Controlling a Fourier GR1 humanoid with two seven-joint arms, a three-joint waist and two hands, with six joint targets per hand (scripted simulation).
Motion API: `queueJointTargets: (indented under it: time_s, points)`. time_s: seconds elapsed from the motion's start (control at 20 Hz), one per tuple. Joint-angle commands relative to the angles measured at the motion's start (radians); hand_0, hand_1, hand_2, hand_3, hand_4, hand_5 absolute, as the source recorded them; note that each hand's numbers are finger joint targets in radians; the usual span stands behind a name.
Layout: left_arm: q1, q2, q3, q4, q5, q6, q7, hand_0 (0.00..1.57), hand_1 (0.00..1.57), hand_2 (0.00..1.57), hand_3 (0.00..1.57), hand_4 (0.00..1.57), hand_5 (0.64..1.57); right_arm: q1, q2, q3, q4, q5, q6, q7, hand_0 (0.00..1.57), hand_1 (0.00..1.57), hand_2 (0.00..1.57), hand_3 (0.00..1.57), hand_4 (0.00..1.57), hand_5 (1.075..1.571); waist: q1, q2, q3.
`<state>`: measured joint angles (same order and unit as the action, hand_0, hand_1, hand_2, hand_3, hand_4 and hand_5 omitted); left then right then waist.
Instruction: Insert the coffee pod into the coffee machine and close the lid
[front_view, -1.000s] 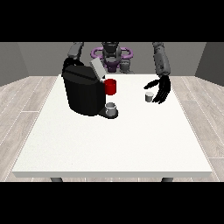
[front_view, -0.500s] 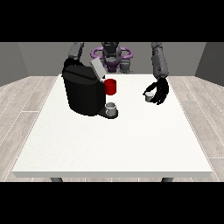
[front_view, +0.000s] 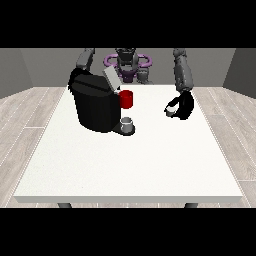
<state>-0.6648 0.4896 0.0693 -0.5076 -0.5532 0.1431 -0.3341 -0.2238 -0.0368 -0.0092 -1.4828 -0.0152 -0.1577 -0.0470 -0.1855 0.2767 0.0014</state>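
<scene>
The black coffee machine (front_view: 95, 107) stands on the table's left half, its grey lid (front_view: 111, 79) tilted up and open. A red holder (front_view: 127, 99) juts from its front above a small grey cup (front_view: 128, 122) on the drip tray. To the right of the machine, the hand at the view's right (front_view: 184, 106) is low over the table, fingers curled round the small pale coffee pod (front_view: 171, 111). The hand at the view's left (front_view: 73, 82) is mostly hidden behind the machine's back corner.
The white table (front_view: 130, 165) stretches wide toward the camera in front of the machine. The robot's torso, with a purple ring (front_view: 127, 62), stands behind the far edge. Wooden floor surrounds the table.
The hand at the view's right has closed its fingers round the pod and shifted slightly right and down. The machine and the lid have not moved; the other arm has shifted slightly left.
</scene>
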Motion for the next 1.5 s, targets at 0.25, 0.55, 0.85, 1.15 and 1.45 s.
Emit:
queueJointTargets:
  time_s: [0.25, 0.55, 0.85, 1.15, 1.45]
  points:
    - [-0.068, 0.037, 0.002, -0.027, 0.004, -0.108, -0.106, 1.48, 1.48, 1.47, 1.41, 0.63, 1.571, 0.022, -0.003, -0.029, 0.047, -0.024, 0.012, -0.009, 0.00, 0.00, 0.00, 0.00, 0.44, 1.571, 0.016, -0.047, -0.0015]
    - [-0.153, -0.017, -0.012, -0.055, -0.014, -0.143, -0.016, 1.29, 1.29, 1.36, 1.34, 0.56, 1.571, -0.022, 0.035, 0.009, 0.082, 0.002, -0.035, 0.024, 0.00, 0.00, 0.00, 0.00, 0.47, 1.571, 0.011, -0.089, -0.0015]
    - [-0.225, -0.052, -0.048, -0.135, -0.031, -0.231, 0.060, 1.23, 1.23, 1.32, 1.29, 0.57, 1.571, -0.055, -0.019, -0.079, 0.212, -0.055, 0.032, -0.057, 0.00, 0.00, 0.00, 0.00, 0.49, 1.571, 0.045, -0.124, -0.0008]
    - [-0.278, -0.063, -0.033, -0.134, -0.024, -0.302, 0.141, 1.25, 1.25, 1.33, 1.29, 0.56, 1.571, -0.027, 0.014, -0.025, 0.182, -0.036, 0.023, 0.001, 0.00, 0.00, 0.00, 0.00, 0.50, 1.571, 0.008, -0.198, -0.0011]
    - [-0.377, -0.027, 0.007, -0.149, -0.039, -0.247, 0.168, 1.02, 1.02, 1.21, 1.23, 0.50, 1.571, -0.037, 0.018, -0.004, 0.168, -0.012, 0.025, -0.052, 0.00, 0.00, 0.00, 0.00, 0.49, 1.571, -0.052, -0.113, -0.0012]
